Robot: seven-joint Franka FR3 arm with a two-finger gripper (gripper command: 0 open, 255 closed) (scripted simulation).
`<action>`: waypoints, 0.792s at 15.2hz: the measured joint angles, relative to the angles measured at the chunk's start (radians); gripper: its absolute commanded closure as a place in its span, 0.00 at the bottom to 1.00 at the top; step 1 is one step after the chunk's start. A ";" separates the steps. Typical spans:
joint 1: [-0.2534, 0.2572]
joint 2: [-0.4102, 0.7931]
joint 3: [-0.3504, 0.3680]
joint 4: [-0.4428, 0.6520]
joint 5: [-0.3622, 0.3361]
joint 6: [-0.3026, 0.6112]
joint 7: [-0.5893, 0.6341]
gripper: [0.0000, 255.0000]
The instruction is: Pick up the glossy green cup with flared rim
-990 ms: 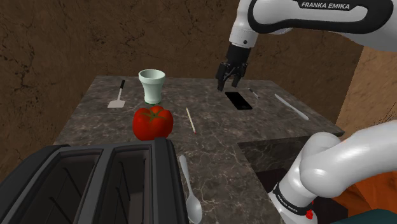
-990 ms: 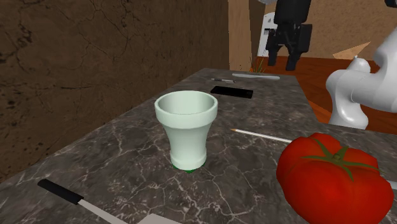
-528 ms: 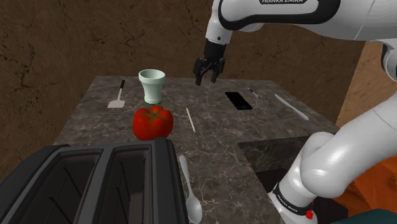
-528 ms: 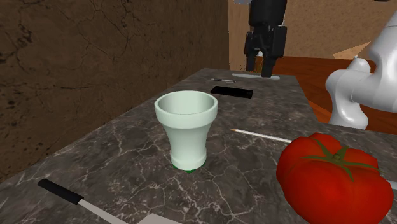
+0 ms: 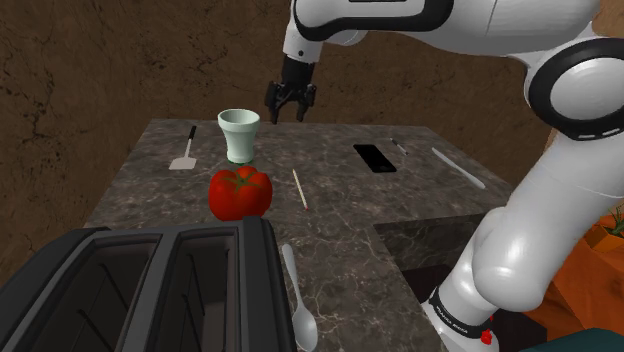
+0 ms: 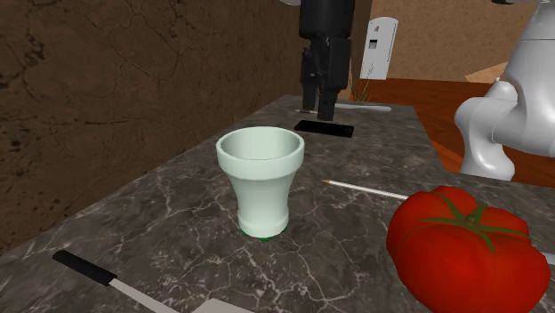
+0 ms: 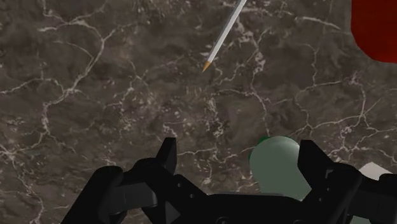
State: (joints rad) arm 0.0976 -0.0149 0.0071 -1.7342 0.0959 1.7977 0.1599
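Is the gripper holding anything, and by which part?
Nothing is held. The gripper is open in the air near the pale cup, not touching it.

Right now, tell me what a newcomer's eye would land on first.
The big red tomato at the second exterior view's lower right grabs the eye, near the pale green cup standing upright. In the shoulder view, the open black gripper hangs just right of its rim.

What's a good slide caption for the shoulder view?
Open gripper hovers beside the pale green cup on a dark veined counter, tomato nearby.
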 measured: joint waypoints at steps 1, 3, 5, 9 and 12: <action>0.001 0.033 0.001 0.039 0.002 -0.003 0.000 0.00; 0.005 0.126 0.005 0.155 0.004 -0.018 0.005 0.00; 0.011 0.205 0.010 0.263 0.005 -0.039 0.014 0.00; 0.017 0.326 0.015 0.426 0.005 -0.070 0.022 0.00; 0.017 0.330 0.015 0.400 0.007 -0.039 0.018 0.00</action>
State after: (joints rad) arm 0.1145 0.3152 0.0224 -1.3343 0.1024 1.7587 0.1781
